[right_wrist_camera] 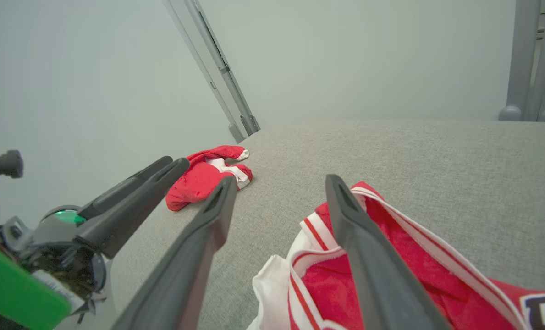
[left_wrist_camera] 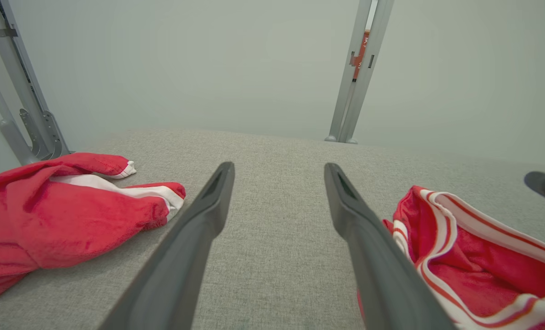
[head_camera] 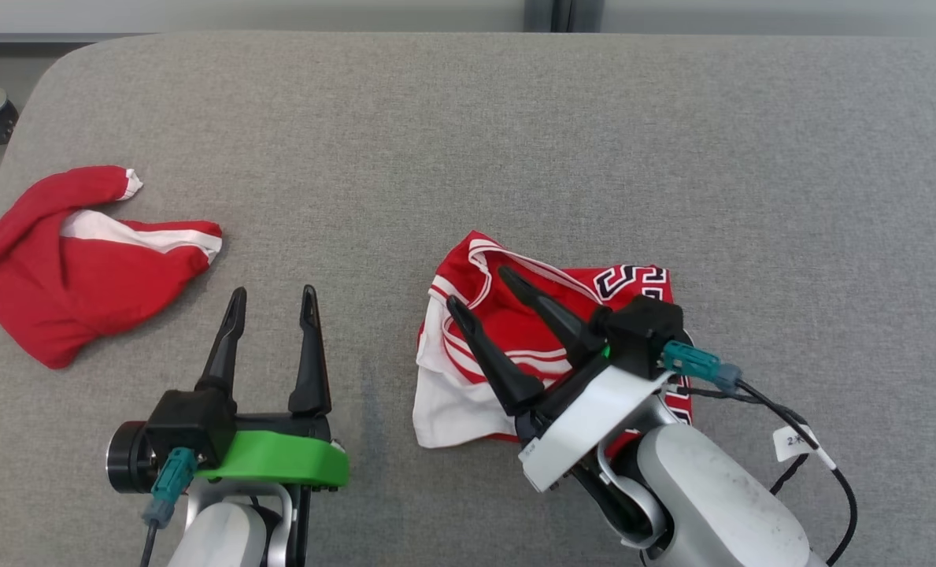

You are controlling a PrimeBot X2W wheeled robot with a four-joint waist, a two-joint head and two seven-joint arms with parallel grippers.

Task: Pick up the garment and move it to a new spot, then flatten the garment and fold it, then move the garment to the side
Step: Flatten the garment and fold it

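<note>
The crumpled red-and-white basketball jersey with dark letters (head_camera: 456, 378) lies on the grey woven-fabric surface (head_camera: 515, 142), right of centre in the head view, with pale lining turned out at its near-left edge. The right gripper (head_camera: 479, 287) is positioned over it. Its two long dark fingers are spread apart with nothing clamped between them, and whether the tips touch the cloth cannot be told. The left gripper (head_camera: 273, 291) is poised above bare grey fabric just left of the jersey, fingers likewise parted and empty. A second red garment with white stripes (head_camera: 66, 268) is bunched near the surface's left edge, well apart from the jersey.
</note>
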